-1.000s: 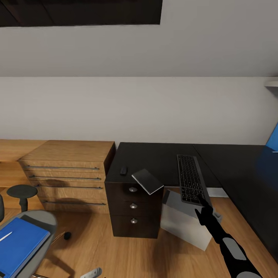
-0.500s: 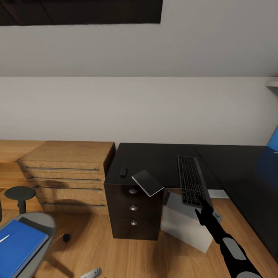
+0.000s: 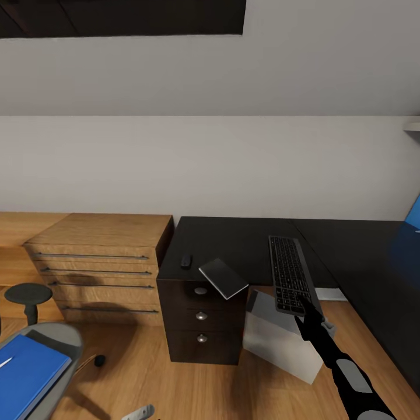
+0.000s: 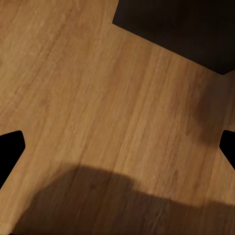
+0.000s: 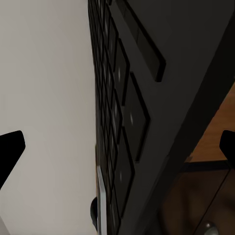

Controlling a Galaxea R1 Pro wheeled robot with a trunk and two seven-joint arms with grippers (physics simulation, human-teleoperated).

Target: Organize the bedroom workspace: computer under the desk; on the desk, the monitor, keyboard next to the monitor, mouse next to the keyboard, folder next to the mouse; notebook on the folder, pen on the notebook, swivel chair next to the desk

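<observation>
Black keyboard (image 3: 291, 273), step in hand: seating it on the desk (image 3: 233, 239).
Right gripper (image 3: 307, 312) at its near end, fingers spread in the wrist view; keyboard overhangs the desk edge above the computer (image 3: 280, 341). Next, likely: push it further onto the desk.

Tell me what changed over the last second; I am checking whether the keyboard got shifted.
Hardly anything: the head camera drifted a little, so the grey swivel chair with the bright blue folder slid toward the picture's lower left. The slim black keyboard stays on the glossy black desk, its near end overhanging the edge, with the right gripper still at that end. The dark grey notebook and small black mouse kept their places.
</observation>
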